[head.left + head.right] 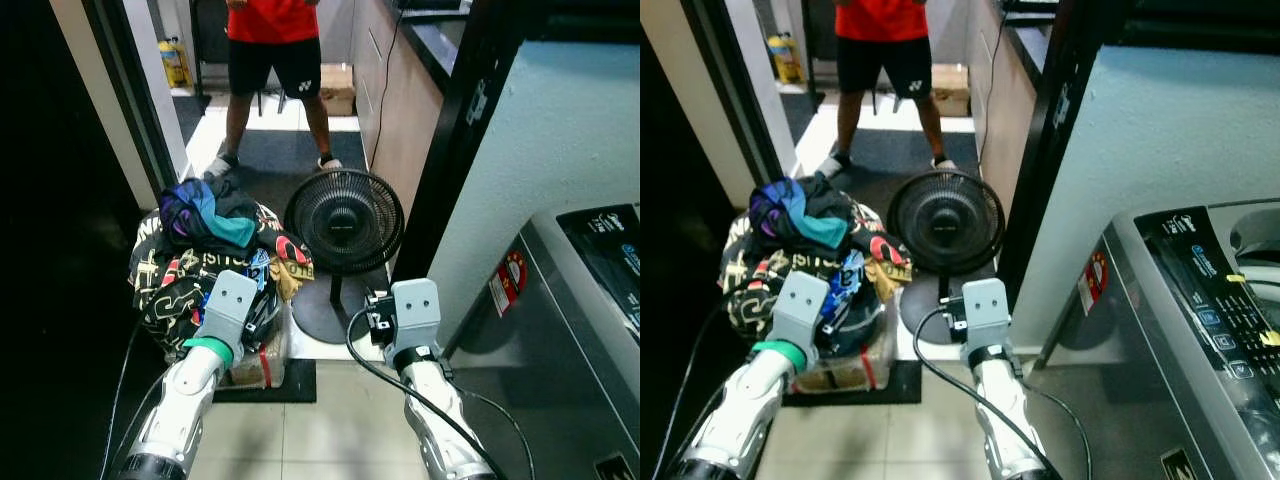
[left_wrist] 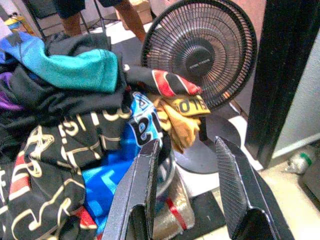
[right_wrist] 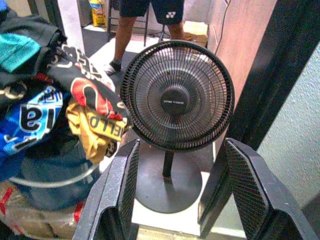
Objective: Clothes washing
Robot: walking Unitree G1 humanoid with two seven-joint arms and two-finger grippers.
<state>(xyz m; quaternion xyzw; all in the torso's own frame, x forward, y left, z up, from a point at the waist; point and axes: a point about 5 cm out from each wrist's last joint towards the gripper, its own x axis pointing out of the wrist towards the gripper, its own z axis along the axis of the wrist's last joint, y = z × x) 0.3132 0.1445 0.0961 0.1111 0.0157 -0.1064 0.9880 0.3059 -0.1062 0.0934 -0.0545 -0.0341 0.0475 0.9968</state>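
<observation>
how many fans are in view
1: a black round-caged pedestal fan standing on the floor between the heap of dark printed clothes and the grey washing machine.

A heaped pile of clothes (image 1: 205,255) — black fabric with gold and white lettering, a teal piece on top, blue and yellow garments spilling over the side — sits in a tub on a wrapped box, and the grey top-loading washing machine (image 1: 1200,330) stands well apart from it.

Home laundry corner: top-load washing machine (image 1: 1200,330) on the right, heaped pile of clothes (image 1: 205,262) on the left, black pedestal fan (image 1: 345,222) on tiled floor (image 1: 320,420), wooden cabinets (image 1: 400,110) past the doorway, person (image 1: 272,60) standing there
</observation>
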